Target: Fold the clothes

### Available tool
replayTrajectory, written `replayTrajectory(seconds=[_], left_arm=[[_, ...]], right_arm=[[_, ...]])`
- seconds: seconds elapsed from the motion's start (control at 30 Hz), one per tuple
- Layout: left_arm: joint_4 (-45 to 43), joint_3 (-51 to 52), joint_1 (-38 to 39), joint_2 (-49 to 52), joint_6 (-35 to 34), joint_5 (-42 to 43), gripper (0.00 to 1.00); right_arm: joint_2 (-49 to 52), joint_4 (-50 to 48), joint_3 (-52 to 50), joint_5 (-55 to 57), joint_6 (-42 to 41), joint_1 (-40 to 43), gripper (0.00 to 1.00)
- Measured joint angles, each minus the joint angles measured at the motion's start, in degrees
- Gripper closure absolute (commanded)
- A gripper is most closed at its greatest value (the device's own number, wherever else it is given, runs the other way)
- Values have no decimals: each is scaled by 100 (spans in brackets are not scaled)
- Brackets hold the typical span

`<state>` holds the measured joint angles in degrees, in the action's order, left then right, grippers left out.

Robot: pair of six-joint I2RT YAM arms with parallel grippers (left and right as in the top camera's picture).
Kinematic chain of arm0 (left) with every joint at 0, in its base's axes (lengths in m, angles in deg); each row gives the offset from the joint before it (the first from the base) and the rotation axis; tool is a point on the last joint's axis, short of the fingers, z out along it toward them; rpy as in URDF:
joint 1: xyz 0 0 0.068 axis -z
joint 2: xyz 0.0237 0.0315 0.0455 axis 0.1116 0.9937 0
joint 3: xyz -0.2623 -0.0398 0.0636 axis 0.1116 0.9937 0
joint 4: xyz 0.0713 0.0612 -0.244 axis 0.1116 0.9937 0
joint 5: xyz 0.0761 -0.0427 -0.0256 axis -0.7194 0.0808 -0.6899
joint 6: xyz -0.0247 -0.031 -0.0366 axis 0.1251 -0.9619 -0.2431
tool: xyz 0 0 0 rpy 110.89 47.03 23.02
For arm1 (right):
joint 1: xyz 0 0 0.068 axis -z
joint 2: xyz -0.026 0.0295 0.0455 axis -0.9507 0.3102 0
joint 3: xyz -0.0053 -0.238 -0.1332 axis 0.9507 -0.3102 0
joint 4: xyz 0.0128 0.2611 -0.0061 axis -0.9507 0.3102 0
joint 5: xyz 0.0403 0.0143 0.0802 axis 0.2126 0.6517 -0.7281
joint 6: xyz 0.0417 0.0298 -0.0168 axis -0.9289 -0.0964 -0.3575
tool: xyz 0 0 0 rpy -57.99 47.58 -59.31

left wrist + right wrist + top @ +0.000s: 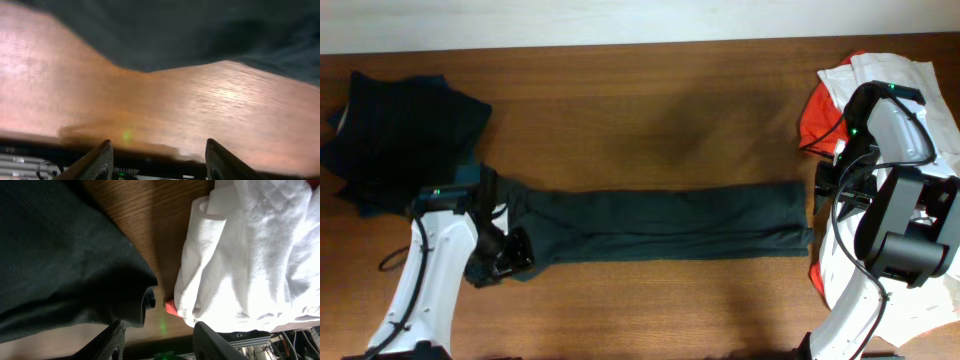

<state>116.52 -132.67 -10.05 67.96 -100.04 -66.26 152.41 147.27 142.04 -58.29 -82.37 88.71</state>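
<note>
At the far left corner of the brown wooden tabletop (pixel 650 110) lies a rumpled heap of navy-black cloth (pixel 400 130), close to the left edge and apart from the rest. Just in front of it the left gripper (pixel 515 252) sits low over the left end of a long dark greenish-black shirt (pixel 670 225). The shirt is folded into a narrow band that runs across the middle of the tabletop, parallel to the near edge. In the left wrist view the two fingers (pixel 102 160) stand well apart with only bare wood between them (nothing is pinched), and the dark fabric lies just beyond them.

The band has a lengthwise fold line along it, and its right end stops short of the right edge. The right gripper (pixel 822 190) hangs at that end. Its wrist view shows the jaws parted over a strip of bare wood and holding nothing. The shirt's folded corner is just beside the left finger (pixel 112 342). On the other side, bunched white cotton garments (pixel 250 255) are piled along the right edge of the tabletop. A small tip of red-orange cloth (pixel 171 308) pokes out from under the white pile, and from overhead more of it shows at the heap's left side.
</note>
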Motion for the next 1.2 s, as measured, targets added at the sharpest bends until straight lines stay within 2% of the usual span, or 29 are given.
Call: replayTrajectory(seconds=[0.13,0.27,0.4,0.43,0.57,0.6,0.63,0.73,0.9,1.07,1.13,1.2], left_arm=[[-203,474,0,-24,-951,72,33],[-1060,1113,0,-39,-1659,258,34],[-1847,1386,0,-33,-1982,343,54],[-1934,1386,0,-33,-2022,354,55],[-1991,1390,0,-33,-2046,356,53],[-1954,1410,0,-33,-2072,354,46],[-1910,1515,0,-33,-2157,350,44],[-2496,1932,0,-37,-2583,70,44],[-3163,1989,0,-37,-2796,-293,45],[-3252,1989,0,-37,-2865,-415,74],[-3167,1989,0,-37,-2876,-417,96],[-3121,1989,0,-37,-2889,-422,100]], right_arm=[[0,-4,0,-35,0,-31,51],[0,-7,0,-76,2,-35,51],[0,-17,-2,-96,0,-37,51],[0,-24,-2,-98,-2,-37,51],[0,-24,-2,-98,-2,-37,51],[0,-26,-2,-101,0,-37,51],[0,-24,-2,-103,-4,-37,51],[0,-37,-2,-120,-2,-37,51],[0,-42,-2,-120,2,-37,51],[0,-42,-2,-120,-2,-37,51],[0,-42,-2,-120,0,-37,51],[0,-44,-2,-118,0,-37,51]])
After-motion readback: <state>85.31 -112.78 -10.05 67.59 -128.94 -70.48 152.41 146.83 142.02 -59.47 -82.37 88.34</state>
